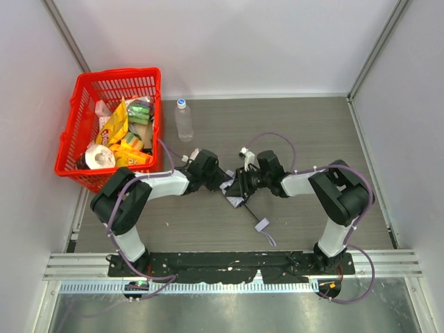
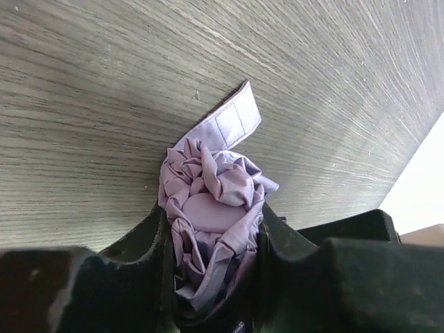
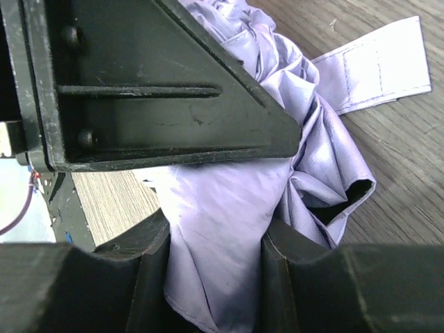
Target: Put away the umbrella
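Note:
The umbrella point(image 1: 233, 187) lies in the middle of the table as a crumpled pale lavender bundle. Its thin black shaft point(image 1: 250, 209) runs toward the near right and ends in a small handle with a light strap point(image 1: 262, 225). My left gripper point(image 1: 220, 178) comes in from the left and is shut on the bunched canopy point(image 2: 211, 208), which fills the gap between its fingers point(image 2: 277, 243). My right gripper point(image 1: 243, 183) comes in from the right and is shut on a fold of the same fabric point(image 3: 222, 229). The two grippers nearly touch. A flat closure strap point(image 3: 374, 66) sticks out of the bundle.
A red basket point(image 1: 73, 132) with snack packs and a roll stands at the far left. A clear plastic bottle point(image 1: 184, 121) stands upright just right of it. White walls close in the table on the left, back and right.

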`<state>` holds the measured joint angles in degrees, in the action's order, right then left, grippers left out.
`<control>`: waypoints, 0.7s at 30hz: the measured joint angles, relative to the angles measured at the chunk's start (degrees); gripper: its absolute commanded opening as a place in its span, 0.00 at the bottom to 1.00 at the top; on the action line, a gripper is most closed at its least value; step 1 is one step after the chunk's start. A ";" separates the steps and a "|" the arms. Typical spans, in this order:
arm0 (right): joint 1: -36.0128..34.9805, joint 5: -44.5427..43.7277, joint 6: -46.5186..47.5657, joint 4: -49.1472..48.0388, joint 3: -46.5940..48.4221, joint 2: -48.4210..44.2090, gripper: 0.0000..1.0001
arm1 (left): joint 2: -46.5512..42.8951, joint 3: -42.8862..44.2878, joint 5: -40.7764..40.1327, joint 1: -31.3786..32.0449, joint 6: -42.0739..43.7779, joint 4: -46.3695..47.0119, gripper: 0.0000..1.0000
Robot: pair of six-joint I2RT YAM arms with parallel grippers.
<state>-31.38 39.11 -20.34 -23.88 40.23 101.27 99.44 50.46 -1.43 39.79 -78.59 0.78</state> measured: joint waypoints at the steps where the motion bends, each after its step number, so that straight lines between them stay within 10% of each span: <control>1: 0.00 -0.20 -0.26 0.15 0.02 0.02 0.05 | 0.00 -0.13 0.00 0.00 -0.22 0.35 0.02; 9: -4.22 -14.78 1.64 11.52 2.56 -4.68 0.76 | 0.07 -1.81 0.00 0.00 -0.20 3.85 0.00; 21: -22.45 -53.46 10.99 18.08 -0.35 -16.59 0.79 | 0.66 0.50 1.22 0.26 -2.10 -0.90 0.00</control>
<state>-53.82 -14.35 -9.34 -5.80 39.88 84.68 100.09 50.96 -0.21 40.05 -80.68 -0.12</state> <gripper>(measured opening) 0.784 0.418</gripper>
